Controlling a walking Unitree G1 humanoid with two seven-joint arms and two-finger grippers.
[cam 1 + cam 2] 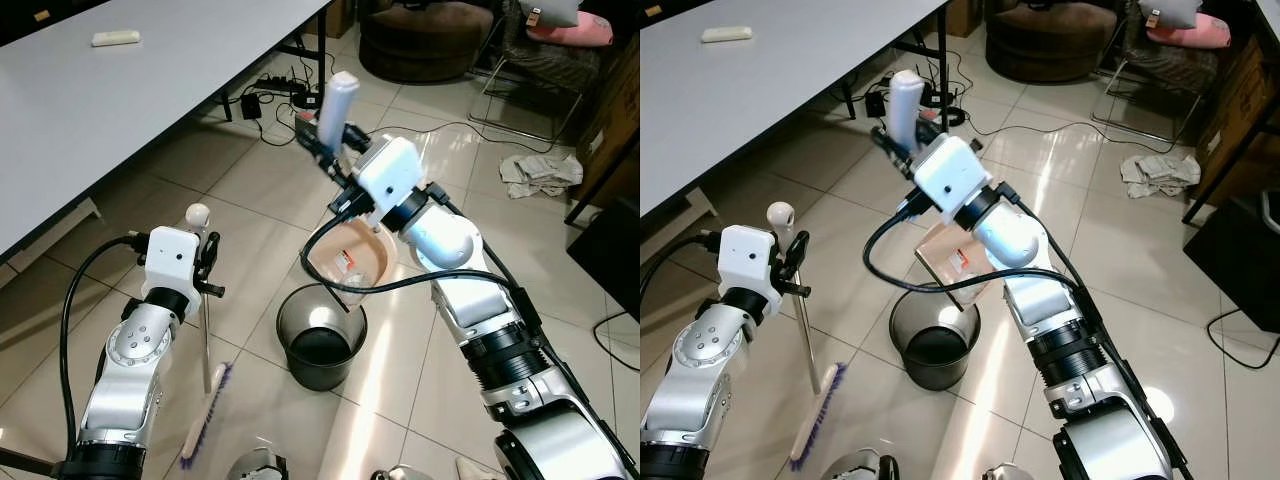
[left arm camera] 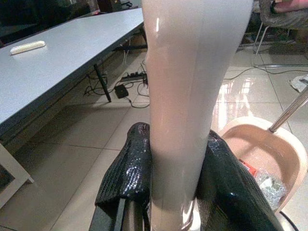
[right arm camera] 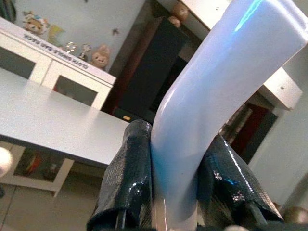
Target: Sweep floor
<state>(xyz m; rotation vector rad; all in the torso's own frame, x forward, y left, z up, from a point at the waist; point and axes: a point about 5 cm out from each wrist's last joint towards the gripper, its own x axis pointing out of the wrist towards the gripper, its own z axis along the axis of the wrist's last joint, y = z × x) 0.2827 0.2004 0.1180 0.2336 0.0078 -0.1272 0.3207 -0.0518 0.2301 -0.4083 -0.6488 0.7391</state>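
Left eye view, centre frame: right end effector [image 1: 335,140] grips the dustpan [image 1: 350,262] handle, tilting debris toward the bin [image 1: 320,335]; left end effector [image 1: 205,262] clamps the broom [image 1: 205,400] upright, parked.

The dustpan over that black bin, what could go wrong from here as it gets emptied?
The dustpan, held by the right gripper high on its handle, sits partly beyond the bin rim, so the wrapper scraps could slide out onto the tiles. The long pole gives leverage, and the pan might knock the bin over. The broom in the left gripper stands close to the bin and could snag it.
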